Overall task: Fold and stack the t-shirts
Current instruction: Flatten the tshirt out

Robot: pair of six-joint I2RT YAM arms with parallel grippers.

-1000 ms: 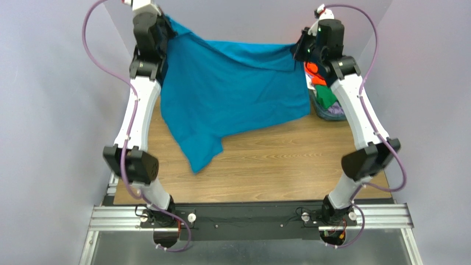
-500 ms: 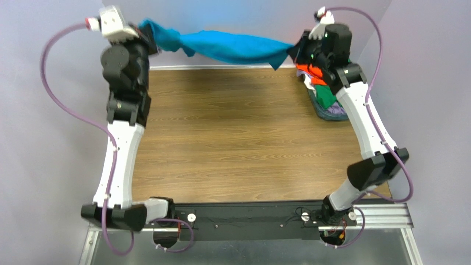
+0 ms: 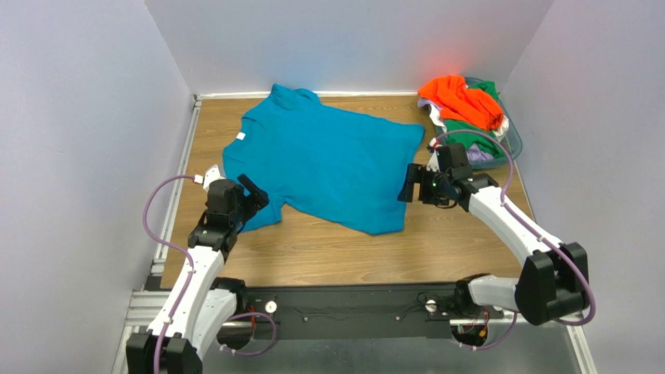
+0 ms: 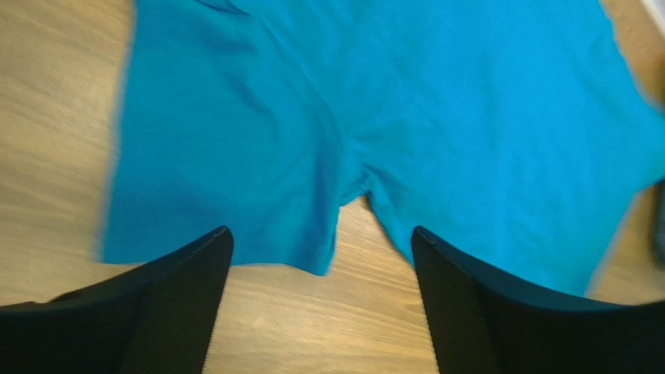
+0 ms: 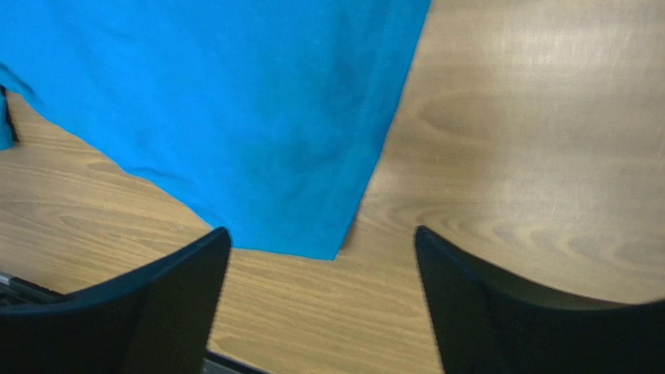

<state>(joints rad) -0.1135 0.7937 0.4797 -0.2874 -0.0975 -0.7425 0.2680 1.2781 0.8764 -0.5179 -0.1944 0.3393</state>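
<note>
A teal-blue t-shirt [image 3: 328, 160] lies spread flat on the wooden table [image 3: 328, 253], its white neck label [image 3: 240, 136] at the left. My left gripper [image 3: 254, 199] is open at the shirt's near-left sleeve; in the left wrist view the sleeve and body of the t-shirt [image 4: 437, 117] lie just beyond the open left gripper [image 4: 320, 234]. My right gripper [image 3: 407, 185] is open beside the shirt's right edge; in the right wrist view the hem corner of the t-shirt [image 5: 234, 117] lies ahead of the open right gripper [image 5: 321, 234]. Neither gripper holds anything.
A clear bluish basket [image 3: 513, 139] at the back right holds an orange shirt [image 3: 460, 97], a green shirt [image 3: 468, 144] and a pale lavender one [image 3: 480, 158]. Grey walls close off the back and both sides.
Both grippers held the teal shirt stretched in the air at the back; they have opened and let go, the arms have come down and forward, and the shirt now lies flat.
</note>
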